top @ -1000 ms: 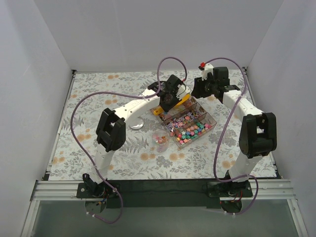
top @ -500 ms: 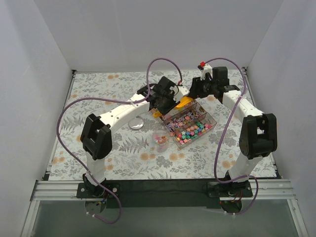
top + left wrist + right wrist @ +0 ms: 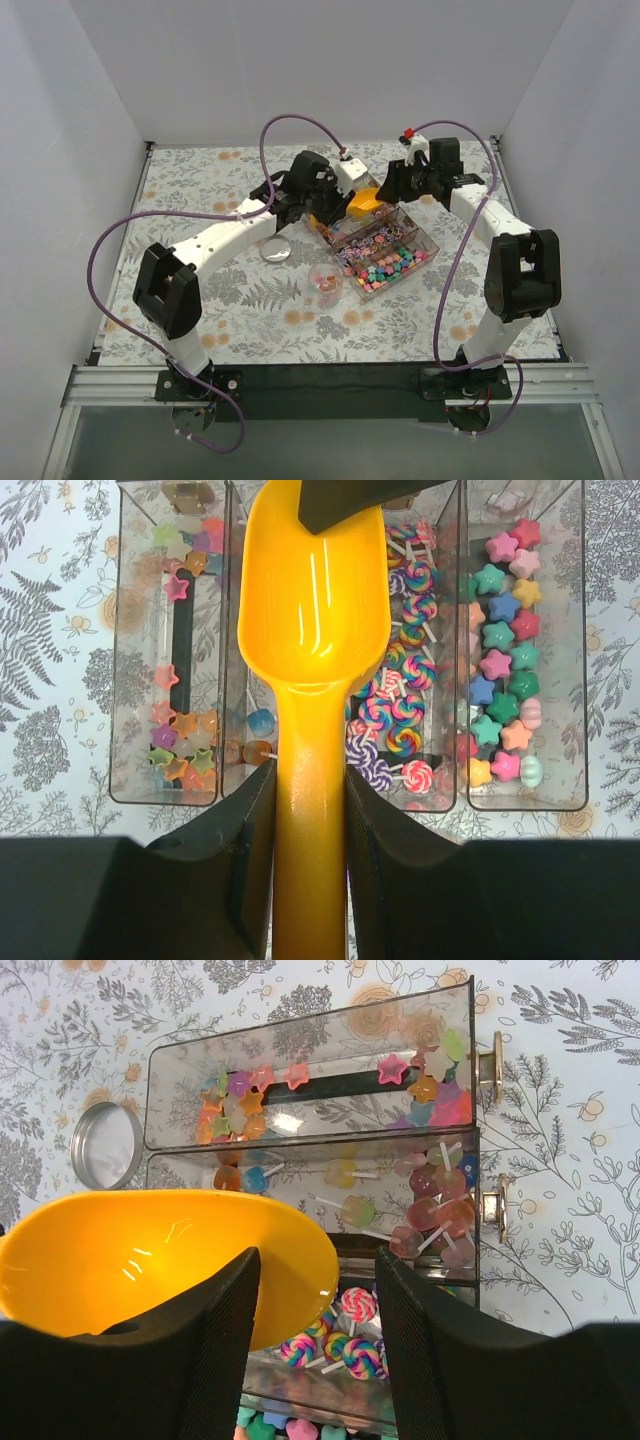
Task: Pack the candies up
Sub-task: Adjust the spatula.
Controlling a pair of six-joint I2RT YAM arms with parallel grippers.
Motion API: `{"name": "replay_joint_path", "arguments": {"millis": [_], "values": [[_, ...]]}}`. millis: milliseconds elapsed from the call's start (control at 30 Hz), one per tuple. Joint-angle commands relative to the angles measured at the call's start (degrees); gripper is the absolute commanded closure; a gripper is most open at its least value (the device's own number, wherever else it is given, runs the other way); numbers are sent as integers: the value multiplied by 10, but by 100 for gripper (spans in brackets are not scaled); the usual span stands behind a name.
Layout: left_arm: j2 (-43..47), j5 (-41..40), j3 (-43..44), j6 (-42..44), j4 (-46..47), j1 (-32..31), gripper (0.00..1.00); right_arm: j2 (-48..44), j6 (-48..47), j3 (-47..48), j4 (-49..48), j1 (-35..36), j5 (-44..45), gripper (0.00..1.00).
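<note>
Candies (image 3: 385, 268) in box (image 3: 430, 244), scoop (image 3: 362, 203) above it, cup (image 3: 326, 283) before, lid (image 3: 277, 250) left

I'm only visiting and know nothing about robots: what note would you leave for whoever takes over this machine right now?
The left gripper is shut on the handle of the scoop, which is empty and held over the box.
The right gripper is open beside the scoop's bowl; whether it touches it is unclear.
The candies lie sorted in the box's compartments; a few seem to be in the cup, and a round lid lies nearby.
Done: scoop picked up, a little in the cup.
Left: probably scoop more candies into the cup, then lid it.
</note>
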State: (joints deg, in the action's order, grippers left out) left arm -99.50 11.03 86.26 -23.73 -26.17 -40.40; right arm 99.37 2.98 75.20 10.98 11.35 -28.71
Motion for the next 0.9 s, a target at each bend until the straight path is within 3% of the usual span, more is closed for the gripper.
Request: {"name": "replay_joint_path", "arguments": {"millis": [0, 267, 533, 867], "values": [[44, 22, -11, -20, 78, 1, 100, 3, -5, 0, 19, 1, -19, 44], [43, -29, -30, -17, 85, 1, 100, 16, -16, 8, 35, 0, -17, 43], [62, -28, -40, -14, 104, 1, 100, 31, -21, 5, 52, 2, -12, 43], [-33, -92, 66, 68, -133, 2, 100, -16, -27, 24, 73, 2, 65, 40]]}}
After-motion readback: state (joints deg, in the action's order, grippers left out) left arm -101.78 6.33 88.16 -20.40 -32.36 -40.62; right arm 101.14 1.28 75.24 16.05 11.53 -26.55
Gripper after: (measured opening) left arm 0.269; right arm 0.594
